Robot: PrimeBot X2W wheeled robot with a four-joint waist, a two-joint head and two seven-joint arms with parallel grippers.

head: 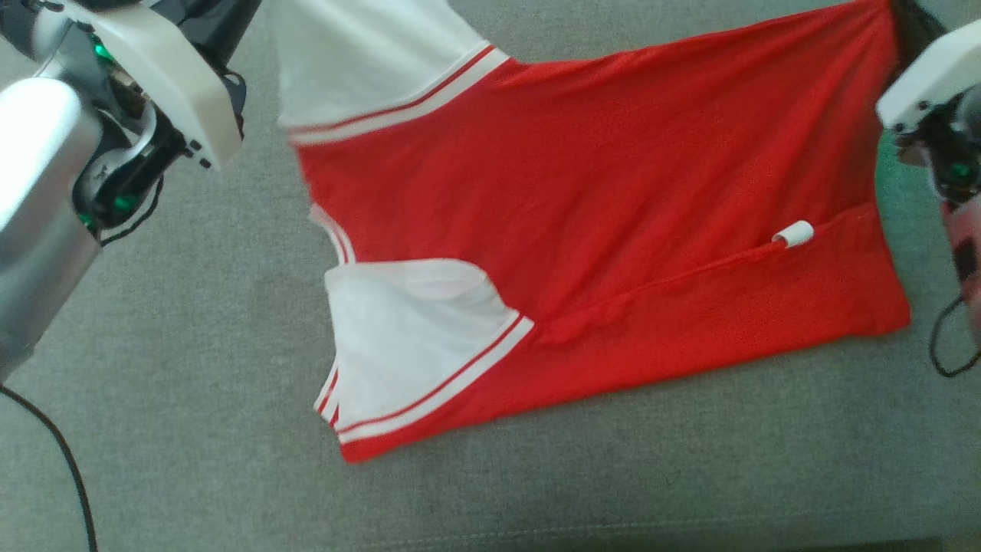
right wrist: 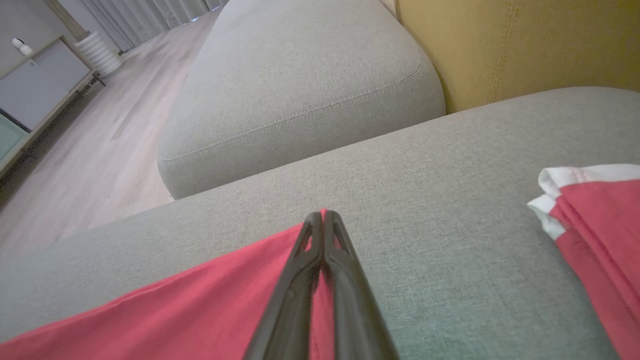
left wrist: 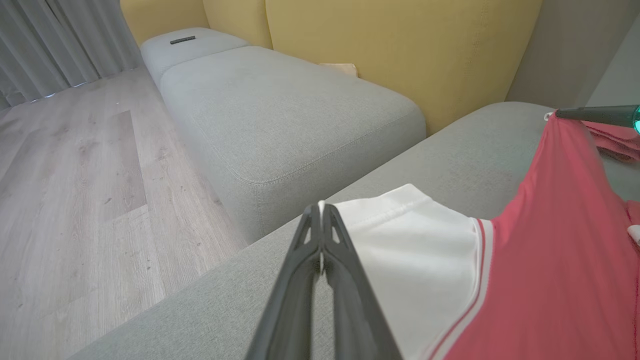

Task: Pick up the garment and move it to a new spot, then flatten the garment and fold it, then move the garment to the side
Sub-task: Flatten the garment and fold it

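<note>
The garment is a red shirt with white sleeves, spread across the grey sofa seat. Its far edge is raised off the cushion. My left gripper is shut on the edge of the far white sleeve. My right gripper is shut on the far red corner. In the head view my left arm is at the upper left and my right arm at the upper right, beside the lifted edge. The near sleeve lies flat, and a small white tag sits on the red cloth.
A second grey cushion stands beyond the seat, with a yellow backrest behind it. Wooden floor and curtains lie to the side. A black cable hangs at the near left of the seat.
</note>
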